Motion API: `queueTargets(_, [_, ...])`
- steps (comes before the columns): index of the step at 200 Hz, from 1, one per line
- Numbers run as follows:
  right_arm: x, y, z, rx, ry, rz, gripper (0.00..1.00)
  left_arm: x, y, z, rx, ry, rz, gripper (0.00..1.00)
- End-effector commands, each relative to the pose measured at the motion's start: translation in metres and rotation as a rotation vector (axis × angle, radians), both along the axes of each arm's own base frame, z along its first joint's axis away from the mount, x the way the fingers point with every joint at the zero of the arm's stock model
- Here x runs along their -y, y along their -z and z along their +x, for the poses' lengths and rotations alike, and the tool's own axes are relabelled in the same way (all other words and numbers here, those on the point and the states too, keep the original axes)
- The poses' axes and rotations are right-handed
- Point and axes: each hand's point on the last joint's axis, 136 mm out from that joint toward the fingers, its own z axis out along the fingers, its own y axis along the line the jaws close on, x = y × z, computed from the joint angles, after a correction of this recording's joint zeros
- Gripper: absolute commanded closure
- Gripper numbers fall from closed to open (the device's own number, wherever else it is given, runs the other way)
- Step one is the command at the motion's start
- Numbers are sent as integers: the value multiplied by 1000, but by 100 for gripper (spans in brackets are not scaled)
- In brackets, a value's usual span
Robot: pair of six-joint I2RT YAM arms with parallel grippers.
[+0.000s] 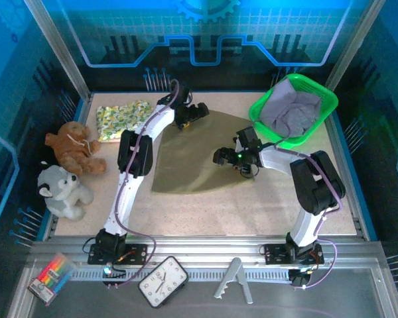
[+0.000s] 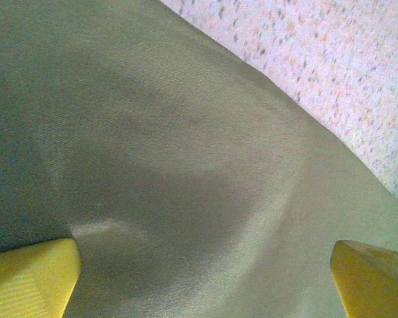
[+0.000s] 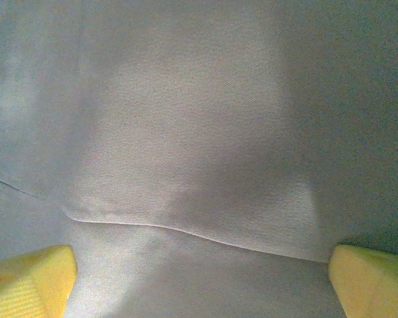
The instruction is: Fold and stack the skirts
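Top external: found left tool [image 1: 191,114] and right tool [image 1: 222,158] spread over olive skirt [image 1: 186,165]; judged it soft, limp, light; favoured pinching edge [image 3: 186,232] beneath right tool.

Table [image 1: 252,212] — olive skirt [image 1: 186,165], floral skirt [image 1: 121,120], basket [image 1: 273,132], brown plush [image 1: 71,147], grey plush [image 1: 63,192]

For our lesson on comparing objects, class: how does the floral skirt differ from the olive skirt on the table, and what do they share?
The floral skirt is printed; the olive skirt is plain. The floral skirt looks folded into a compact rectangle; the olive skirt is spread in a wide fan. The floral skirt sits far left; the olive skirt lies central. Both rest on the table.
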Motion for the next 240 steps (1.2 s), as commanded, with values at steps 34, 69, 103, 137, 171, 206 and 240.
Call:
queueTargets(34, [28,-14,-11,42,54,-92,0,-1,-36,0,30,11,-36,1])
queueTargets(69, [48,-51,-36,124,102,-110,0,1,-123,-22,143,22,-79,1])
queueTargets(103, [81,-78,-64,207,147,-259,0,-11,-172,-65,229,2,-104,1])
queueTargets(137, [107,-93,-85,224,175,-343,0,-33,-189,-130,237,-22,-93,1])
queueTargets(171, [110,-76,-93,135,203,-125,0,-78,-165,-216,152,-109,0,1])
queueTargets(206, [133,-65,-93,101,285,-170,0,-127,-103,-316,-97,-217,110,1])
queueTargets(240, [129,-67,-81,107,289,-156,0,-141,-41,-382,-296,-350,59,7])
